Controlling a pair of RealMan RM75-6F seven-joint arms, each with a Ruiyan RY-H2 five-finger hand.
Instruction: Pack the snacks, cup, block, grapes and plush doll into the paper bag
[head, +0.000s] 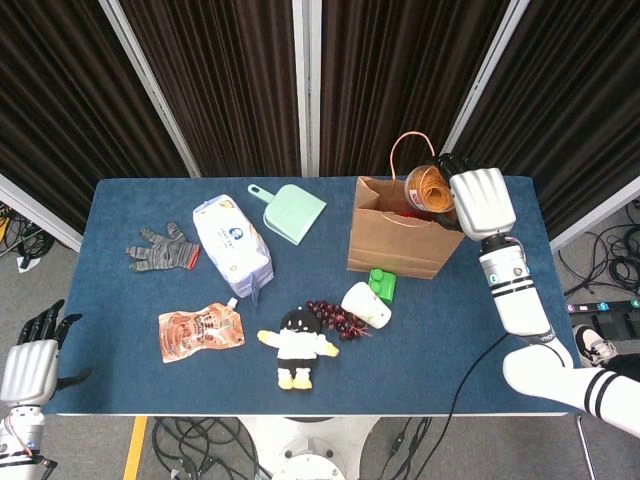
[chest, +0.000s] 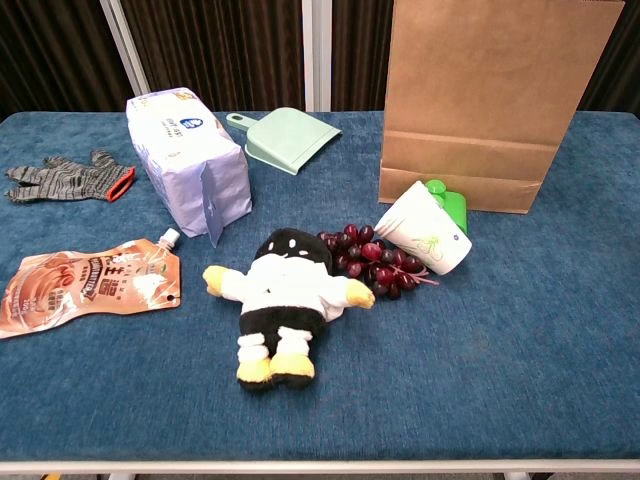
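A: Held in the right hand (head: 482, 201): a clear round snack tub (head: 428, 188), packed with orange-yellow curls, red band near the rim. Fingers wrapped about it, clamped firm.

B: Placed where against the hand?

A: Just to the left of the palm, touching it, over the open top of the paper bag (head: 405, 230), beside the bag's looped handle. Lying tilted, long axis running roughly level, mouth end turned away from the palm toward the camera and the bag's far-left side.

B: And the left hand (head: 30, 362)?

A: Down at the near-left corner, off the table (head: 470, 330), well apart from everything. Fingers spread, gripping nothing.

B: Rest of the load?

A: All to the left of and nearer than the right hand. White cup (chest: 424, 229) on its side, mouth pointing to the far left, base toward the near right. Green block (chest: 448, 205) touching it behind, just beside the bag's foot. Dark red grapes (chest: 368, 259) against the cup's near-left side. Plush doll (chest: 284, 302) face up, black head toward the far edge, yellow feet toward the near edge, one arm reaching the grapes. Brown spouted snack pouch (chest: 88, 285) flat, spout toward the right. Pale purple snack pack (chest: 186, 163) beyond it.

B: Anything else?

A: Grey glove (chest: 67, 177) and mint dustpan (chest: 290, 138), both far from the right hand.
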